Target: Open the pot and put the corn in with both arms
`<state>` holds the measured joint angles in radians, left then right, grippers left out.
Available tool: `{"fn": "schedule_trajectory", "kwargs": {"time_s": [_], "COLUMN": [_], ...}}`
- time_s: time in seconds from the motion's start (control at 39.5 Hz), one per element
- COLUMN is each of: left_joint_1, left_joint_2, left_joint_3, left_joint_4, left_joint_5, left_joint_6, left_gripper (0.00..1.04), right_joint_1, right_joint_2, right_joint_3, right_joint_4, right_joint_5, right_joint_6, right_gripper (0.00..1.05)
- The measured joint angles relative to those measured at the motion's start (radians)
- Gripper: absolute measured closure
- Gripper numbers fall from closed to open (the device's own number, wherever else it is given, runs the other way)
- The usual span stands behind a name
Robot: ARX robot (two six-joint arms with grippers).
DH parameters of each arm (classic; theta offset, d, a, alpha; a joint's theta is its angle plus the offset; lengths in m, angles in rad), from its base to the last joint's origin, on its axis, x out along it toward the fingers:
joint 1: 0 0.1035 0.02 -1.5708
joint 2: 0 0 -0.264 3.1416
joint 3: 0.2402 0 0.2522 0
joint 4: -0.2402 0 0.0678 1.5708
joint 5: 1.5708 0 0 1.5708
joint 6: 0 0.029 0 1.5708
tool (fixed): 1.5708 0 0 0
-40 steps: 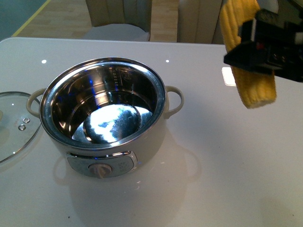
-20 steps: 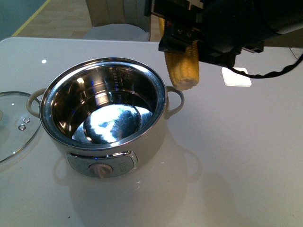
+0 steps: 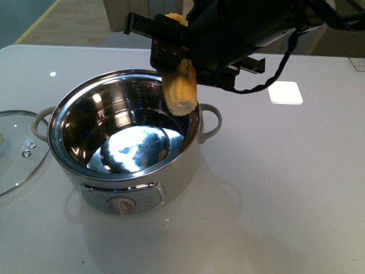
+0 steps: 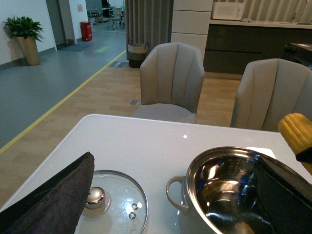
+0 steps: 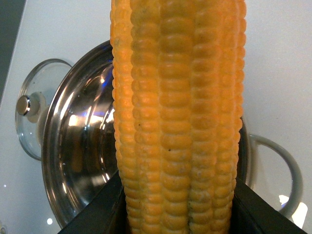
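The cream-white pot (image 3: 183,169) stands uncovered on the white table, its steel bowl holding nothing. My right gripper (image 3: 173,56) is shut on the yellow corn (image 3: 181,91), which hangs upright with its lower end just above the pot's far right rim, inside the handle. In the right wrist view the corn (image 5: 178,117) fills the frame between the black fingers (image 5: 97,209), with the pot (image 5: 63,161) below it. My left gripper (image 4: 174,163) is open and holds nothing, its dark fingers (image 4: 53,200) framing the lid and the pot's left part.
The glass lid (image 3: 11,154) lies flat on the table left of the pot, also in the left wrist view as the lid (image 4: 122,200). A white square (image 3: 287,92) sits on the table at the right. A black cable (image 3: 274,71) hangs off the right arm. Chairs (image 4: 170,78) stand beyond the table's far edge.
My right arm has swung left with the corn, from the table's right side to above the pot's far right rim. The pot and lid have not moved.
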<state>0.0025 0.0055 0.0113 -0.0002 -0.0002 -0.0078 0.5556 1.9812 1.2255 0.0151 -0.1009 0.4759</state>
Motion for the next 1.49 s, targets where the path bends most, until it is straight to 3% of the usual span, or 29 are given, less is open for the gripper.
{"fn": "schedule_trajectory", "kwargs": {"time_s": [0.71,1.19,1.29,1.39,1.49], "left_joint_1": [0.000,0.000,0.000,0.000,0.000], "left_joint_2": [0.000,0.000,0.000,0.000,0.000], "left_joint_3": [0.000,0.000,0.000,0.000,0.000], "left_joint_4": [0.000,0.000,0.000,0.000,0.000], "left_joint_5": [0.000,0.000,0.000,0.000,0.000], "left_joint_6": [0.000,0.000,0.000,0.000,0.000], "left_gripper": [0.07,0.07,0.07,0.07,0.07], "right_joint_1": [0.033,0.060,0.062,0.069,0.078], "right_joint_2": [0.217,0.292,0.298,0.309,0.318], "right_joint_3": [0.251,0.307,0.330,0.346,0.347], "right_joint_4": [-0.124,-0.182,-0.190,-0.208,-0.216], "right_joint_5": [-0.042,-0.029,-0.027,-0.020,-0.015], "right_joint_6": [0.103,0.109,0.107,0.104,0.097], "right_gripper": [0.63,0.62,0.51,0.31,0.20]}}
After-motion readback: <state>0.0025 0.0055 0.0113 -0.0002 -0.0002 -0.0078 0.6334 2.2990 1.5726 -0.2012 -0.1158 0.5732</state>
